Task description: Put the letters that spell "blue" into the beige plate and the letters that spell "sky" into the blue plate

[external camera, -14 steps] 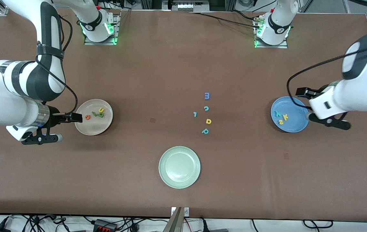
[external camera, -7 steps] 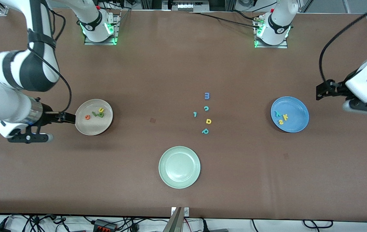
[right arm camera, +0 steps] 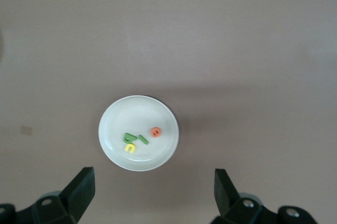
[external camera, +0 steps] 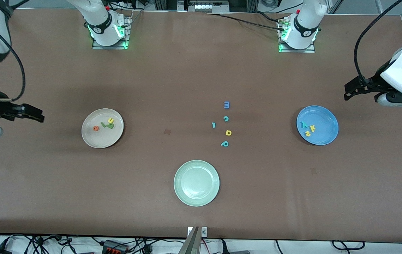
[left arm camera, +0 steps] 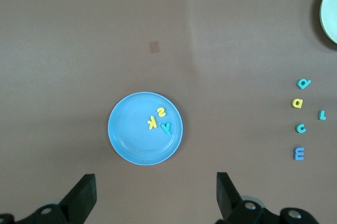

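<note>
The beige plate (external camera: 102,128) is sitting on the counter (external camera: 172,77) toward the right arm's end, carrying all four "blue" letters: the orange "e" (external camera: 96,128), the thin green "l" (external camera: 102,124), the green "b" (external camera: 110,126) and the yellow "u" (external camera: 110,120). The "l" is lying with its long axis slanting across the plate, between the "e" and the "b".

The blue plate (external camera: 317,125) is resting toward the left arm's end, holding the teal "y" (external camera: 304,124), the yellow "k" (external camera: 312,128) and the yellow "s" (external camera: 307,133), close together.

A pale green plate (external camera: 196,182) is lying nearest the front camera. Five spare letters (external camera: 226,124) are scattered mid-counter.

The left end effector (left arm camera: 155,195) is hovering with jaws spread wide, gripping nothing, over bare counter just beside the blue plate. The right end effector (right arm camera: 152,192) is hanging likewise agape and empty, over bare counter beside the beige plate.
</note>
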You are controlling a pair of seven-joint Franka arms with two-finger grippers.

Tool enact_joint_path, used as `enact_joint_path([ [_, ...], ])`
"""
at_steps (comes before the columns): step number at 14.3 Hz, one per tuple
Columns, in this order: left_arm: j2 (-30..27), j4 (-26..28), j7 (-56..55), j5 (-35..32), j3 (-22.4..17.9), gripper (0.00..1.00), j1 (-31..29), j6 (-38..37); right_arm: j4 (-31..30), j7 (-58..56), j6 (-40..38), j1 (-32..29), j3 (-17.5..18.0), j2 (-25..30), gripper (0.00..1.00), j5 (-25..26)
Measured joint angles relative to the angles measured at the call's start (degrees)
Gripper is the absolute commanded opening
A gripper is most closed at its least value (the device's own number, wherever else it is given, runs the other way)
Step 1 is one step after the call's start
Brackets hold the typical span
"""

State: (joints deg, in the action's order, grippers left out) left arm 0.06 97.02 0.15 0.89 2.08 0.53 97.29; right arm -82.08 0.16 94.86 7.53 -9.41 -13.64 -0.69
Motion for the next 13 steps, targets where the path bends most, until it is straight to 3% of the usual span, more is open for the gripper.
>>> enact_joint_path([
  [4, -0.3, -0.4, -0.4, 0.0, 0.0, 1.0, 0.2, -1.5, 0.0, 0.0, -0.7, -4.8, 4.7, 2.4, 1.0, 1.2],
  [9, -0.3, -1.4, -1.0, 0.0, -0.1, 1.0, 0.2, -1.5, -0.7, 0.0, -4.6, -5.8, 5.0, 3.2, 1.0, 1.2],
  [13, -0.3, -1.8, -1.0, 0.0, -0.4, 1.0, 0.2, -1.5, -7.0, 0.0, -3.5, -5.9, 5.1, 7.7, 1.0, 1.2],
])
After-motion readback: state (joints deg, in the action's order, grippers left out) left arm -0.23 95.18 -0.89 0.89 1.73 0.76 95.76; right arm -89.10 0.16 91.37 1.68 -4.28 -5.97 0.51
